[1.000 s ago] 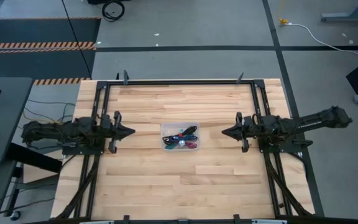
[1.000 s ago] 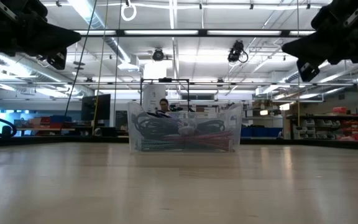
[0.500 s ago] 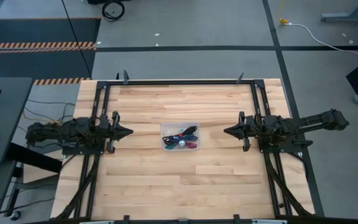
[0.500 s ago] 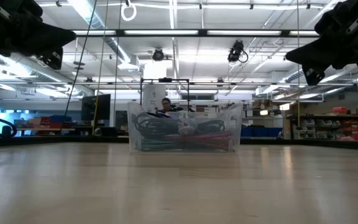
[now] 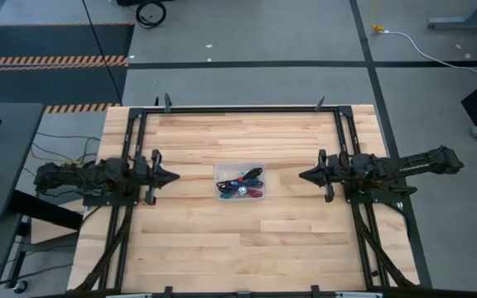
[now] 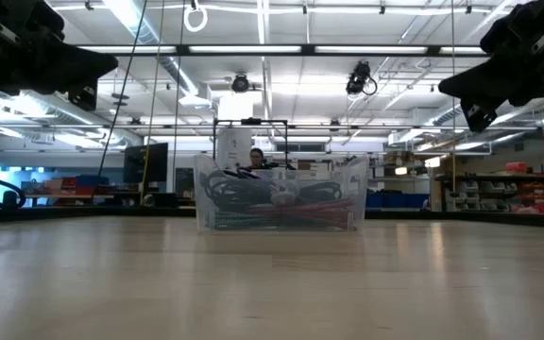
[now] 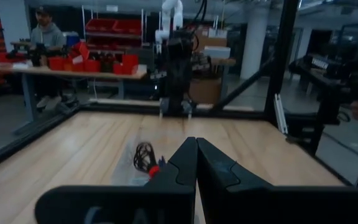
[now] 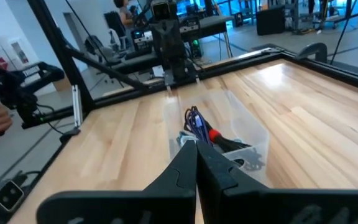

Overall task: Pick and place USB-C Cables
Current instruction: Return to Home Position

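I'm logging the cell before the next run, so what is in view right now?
Table: one, light wood with a black frame, under both arms.
Transparent bin: one, clear, at the middle of the table.
USB-C cables: a tangle, exact count unclear; teal, purple, red and black show; all inside the bin.
White cable: one, on the grey floor beyond the table's far right corner.
People: more than one, in the room around the table, one at a bench with red boxes.
Left claw: one, dark, shut, raised off the table left of the bin and pointing at it.
Right claw: one, dark, shut, raised right of the bin and pointing at it.
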{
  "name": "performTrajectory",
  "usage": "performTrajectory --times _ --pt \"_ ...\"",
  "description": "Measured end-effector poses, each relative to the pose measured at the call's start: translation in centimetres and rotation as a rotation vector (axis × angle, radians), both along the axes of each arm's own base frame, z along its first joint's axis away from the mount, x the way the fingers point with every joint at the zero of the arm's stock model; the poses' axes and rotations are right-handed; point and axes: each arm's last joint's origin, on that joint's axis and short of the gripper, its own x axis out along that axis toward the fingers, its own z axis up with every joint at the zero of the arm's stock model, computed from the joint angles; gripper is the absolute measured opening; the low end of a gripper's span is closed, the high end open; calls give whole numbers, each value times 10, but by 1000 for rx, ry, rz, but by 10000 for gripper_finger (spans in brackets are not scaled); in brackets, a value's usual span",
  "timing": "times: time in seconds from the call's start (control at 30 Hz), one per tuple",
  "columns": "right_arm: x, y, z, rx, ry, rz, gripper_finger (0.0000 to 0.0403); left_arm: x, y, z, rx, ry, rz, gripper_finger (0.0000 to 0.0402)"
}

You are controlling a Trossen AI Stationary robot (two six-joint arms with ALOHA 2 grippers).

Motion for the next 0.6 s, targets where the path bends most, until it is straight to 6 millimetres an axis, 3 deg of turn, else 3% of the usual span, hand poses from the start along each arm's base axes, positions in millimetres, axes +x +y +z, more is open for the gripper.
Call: performTrajectory --times 0.23,0.6 --pt "0 -1 -16 -36 -9 -4 4 1 0 -5 24 51 -4 9" --pt "0 -1 -13 -79 -36 1 4 1 0 -5 18 50 -3 9"
